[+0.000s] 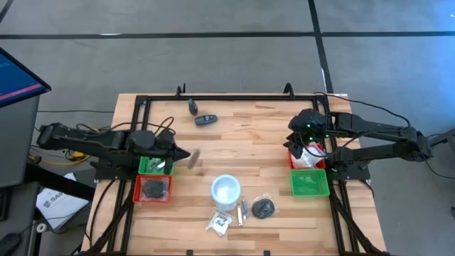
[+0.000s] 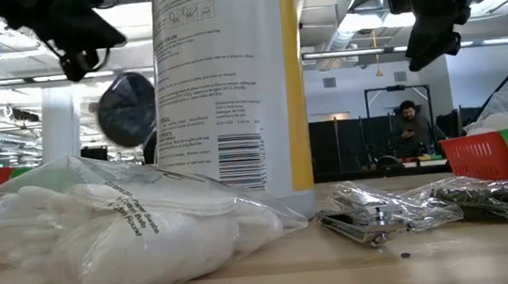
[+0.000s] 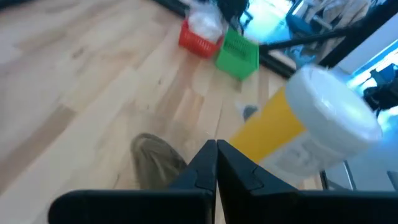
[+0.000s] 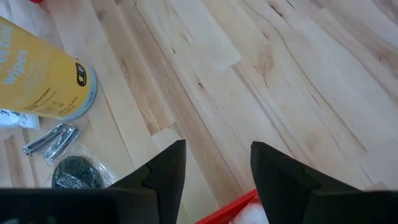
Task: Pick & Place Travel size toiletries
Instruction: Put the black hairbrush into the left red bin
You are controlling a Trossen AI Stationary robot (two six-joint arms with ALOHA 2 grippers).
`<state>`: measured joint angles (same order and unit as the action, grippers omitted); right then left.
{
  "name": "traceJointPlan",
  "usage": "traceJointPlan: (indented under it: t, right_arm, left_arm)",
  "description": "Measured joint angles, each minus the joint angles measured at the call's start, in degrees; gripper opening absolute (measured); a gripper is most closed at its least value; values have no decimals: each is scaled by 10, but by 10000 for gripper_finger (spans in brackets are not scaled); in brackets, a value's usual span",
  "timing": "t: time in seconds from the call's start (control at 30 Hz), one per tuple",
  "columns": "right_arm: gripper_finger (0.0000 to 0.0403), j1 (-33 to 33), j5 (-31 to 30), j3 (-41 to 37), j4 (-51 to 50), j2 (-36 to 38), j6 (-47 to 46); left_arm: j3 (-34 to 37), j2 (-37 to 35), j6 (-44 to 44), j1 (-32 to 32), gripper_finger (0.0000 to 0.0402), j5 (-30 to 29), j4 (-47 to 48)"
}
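While my right tool [image 1: 298, 144] hangs open and empty, the wrapped black disc [image 1: 264, 208] lies nearer it — left tool [image 1: 193, 156] shut, holding a small greyish item.

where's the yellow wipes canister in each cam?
High: wipes canister, white lid seen from above, table centre-front.
Low: tall, centre.
Left wrist: right side, lying diagonal in frame.
Right wrist: upper left.
Shared landmark: nail clippers beside it.
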<state>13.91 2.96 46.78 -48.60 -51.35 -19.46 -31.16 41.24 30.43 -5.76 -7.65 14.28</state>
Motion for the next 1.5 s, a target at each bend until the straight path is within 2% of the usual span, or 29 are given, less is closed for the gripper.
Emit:
traceJointPlan:
  t: [0.17,0.73,1.1,1.5]
  right_arm:
    - [171,0,0,0,5,0,0]
    - [169,0,0,0,9,0,0]
    - [171,0,0,0,11,0,5]
    - [171,0,0,0,12,0,5]
  left_arm:
    - [-4,-18,33,-21,0,0,56]
    - [-104,-18,173,-86,0,-9,317]
    - [-133,-18,258,-146,0,-2,385]
    - [-151,-14,378,-193,0,17,508]
